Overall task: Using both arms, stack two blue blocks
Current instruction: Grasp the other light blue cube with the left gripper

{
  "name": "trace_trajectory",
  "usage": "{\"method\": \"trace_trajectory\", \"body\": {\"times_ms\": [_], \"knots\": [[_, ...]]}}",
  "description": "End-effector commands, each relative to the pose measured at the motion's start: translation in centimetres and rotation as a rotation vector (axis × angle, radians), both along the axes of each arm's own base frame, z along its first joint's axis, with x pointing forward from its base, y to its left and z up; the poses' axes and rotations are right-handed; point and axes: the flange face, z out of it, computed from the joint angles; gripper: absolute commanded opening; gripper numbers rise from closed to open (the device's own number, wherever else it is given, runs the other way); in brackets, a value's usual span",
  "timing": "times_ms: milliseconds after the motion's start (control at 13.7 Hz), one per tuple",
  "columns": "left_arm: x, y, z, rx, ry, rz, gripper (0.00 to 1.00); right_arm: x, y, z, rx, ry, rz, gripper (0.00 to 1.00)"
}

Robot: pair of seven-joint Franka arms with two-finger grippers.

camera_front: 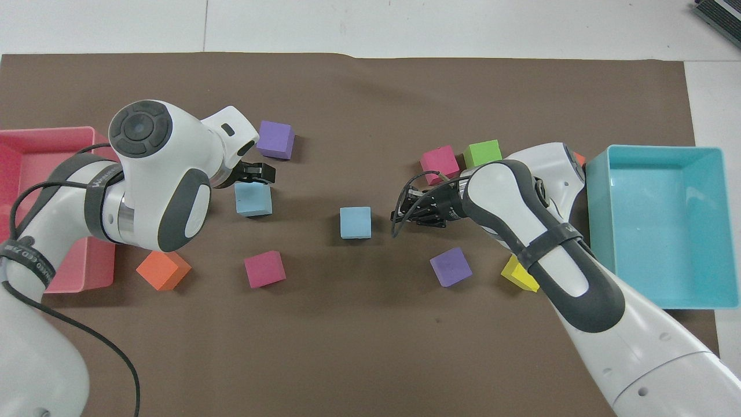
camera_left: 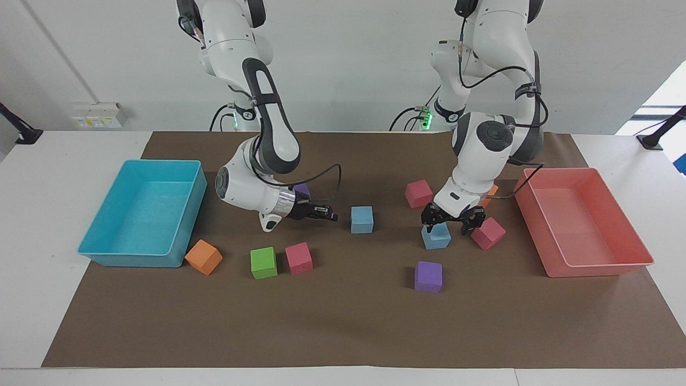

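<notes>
Two sky-blue blocks lie apart on the brown mat. One (camera_left: 362, 219) (camera_front: 355, 222) is at the middle. My right gripper (camera_left: 328, 216) (camera_front: 405, 211) is low over the mat, level with this block on the side toward the right arm's end, a short gap away and pointing at it. The other blue block (camera_left: 435, 236) (camera_front: 253, 200) lies toward the left arm's end. My left gripper (camera_left: 450, 220) (camera_front: 255, 172) is open and just above it, with one finger (camera_left: 427, 217) by its top edge. Neither gripper holds anything.
A purple cube sits close beside the left gripper. A pink cube lies farther out. Pink (camera_left: 418, 193), orange, green (camera_left: 263, 262), yellow (camera_front: 519, 273) and purple (camera_front: 451, 266) cubes lie about. A pink tray (camera_left: 595, 268) and a turquoise tray (camera_left: 128, 258) stand at the table's ends.
</notes>
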Motion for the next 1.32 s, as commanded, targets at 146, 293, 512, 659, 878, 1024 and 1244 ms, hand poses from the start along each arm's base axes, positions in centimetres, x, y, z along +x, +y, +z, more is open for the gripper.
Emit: {"method": "trace_trajectory", "body": {"times_ms": [146, 293, 512, 659, 878, 1024, 1244], "knots": [[-1.3, -0.2, -2.8, -0.007, -0.026, 0.028, 1.0, -0.2, -0.1, -1.1, 0.052, 0.01, -0.05, 0.0], [-0.8, 0.2, -2.7, -0.015, -0.049, 0.041, 1.0, -0.3, 0.4, -1.9, 0.068, 0.015, -0.069, 0.0], [-0.9, -0.2, -4.3, -0.01, -0.034, 0.044, 1.0, -0.3, 0.4, -2.0, 0.067, 0.017, -0.071, 0.0], [-1.0, 0.0, -5.0, -0.005, -0.023, 0.049, 1.0, -0.3, 0.3, -2.4, 0.065, 0.021, -0.072, 0.0], [-1.2, 0.1, -5.0, -0.003, -0.017, 0.054, 1.0, -0.2, 0.0, -2.4, 0.067, 0.022, -0.078, 0.0], [-1.3, 0.0, -5.0, -0.005, -0.011, 0.085, 0.91, -0.2, 0.1, -2.4, 0.067, 0.022, -0.077, 0.0], [-1.4, 0.0, -5.0, 0.0, -0.001, 0.09, 0.8, -0.2, 0.1, -2.4, 0.067, 0.022, -0.077, 0.0]]}}
